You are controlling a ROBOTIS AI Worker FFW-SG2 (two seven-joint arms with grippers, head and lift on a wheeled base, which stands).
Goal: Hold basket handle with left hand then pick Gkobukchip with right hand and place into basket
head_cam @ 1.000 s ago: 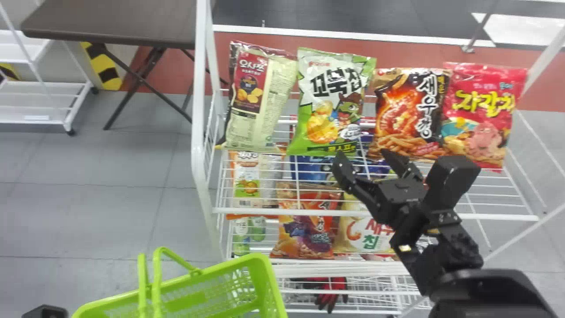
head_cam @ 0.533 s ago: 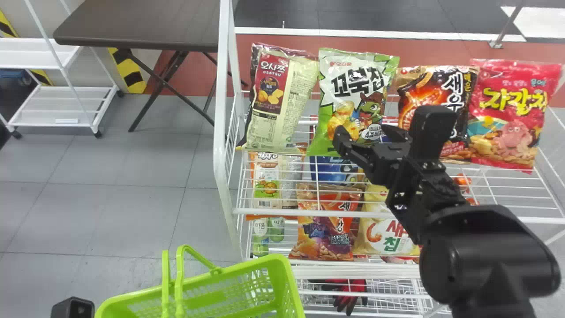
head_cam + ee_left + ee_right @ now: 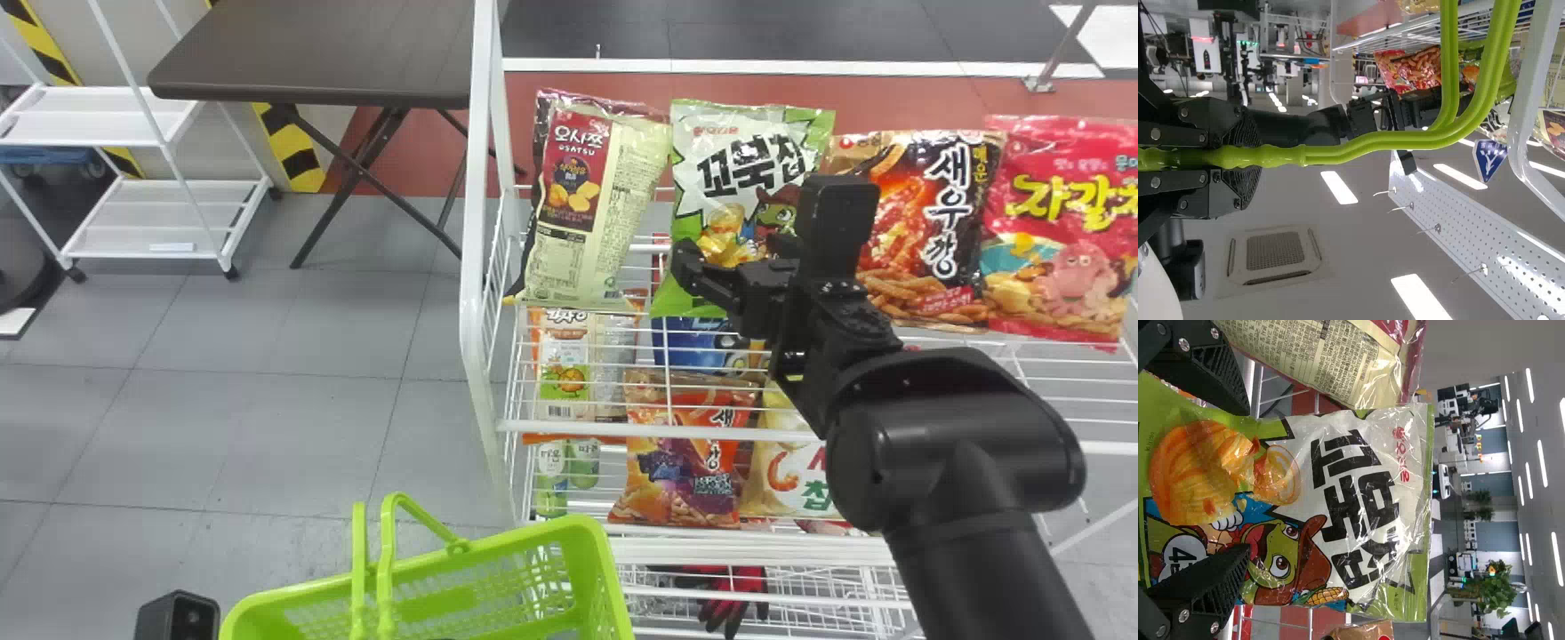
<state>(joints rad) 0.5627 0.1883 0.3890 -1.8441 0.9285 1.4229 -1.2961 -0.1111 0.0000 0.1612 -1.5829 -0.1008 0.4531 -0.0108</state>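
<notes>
The Gkobukchip bag (image 3: 731, 160), green and white, stands upright on the rack's upper shelf. My right gripper (image 3: 731, 251) is at its lower front in the head view. In the right wrist view my right gripper (image 3: 1247, 480) stands open, its fingers spread over the lower part of the Gkobukchip bag (image 3: 1345, 473), not closed on it. A black part of my left gripper (image 3: 178, 616) shows beside the green basket (image 3: 578, 533) at the bottom left. The left wrist view has my left gripper (image 3: 1238, 158) shut around the green basket handle (image 3: 1371, 141).
A cream and maroon bag (image 3: 591, 204) stands left of the Gkobukchip, a dark orange bag (image 3: 942, 222) and a pink bag (image 3: 1062, 222) to its right. More snacks lie on the shelf below. The rack's white post (image 3: 476, 267) rises between floor and shelves.
The head view has turned left, so shelf and basket sit farther right in it. Relative to the bags, my right gripper has moved left and up, onto the Gkobukchip's front.
</notes>
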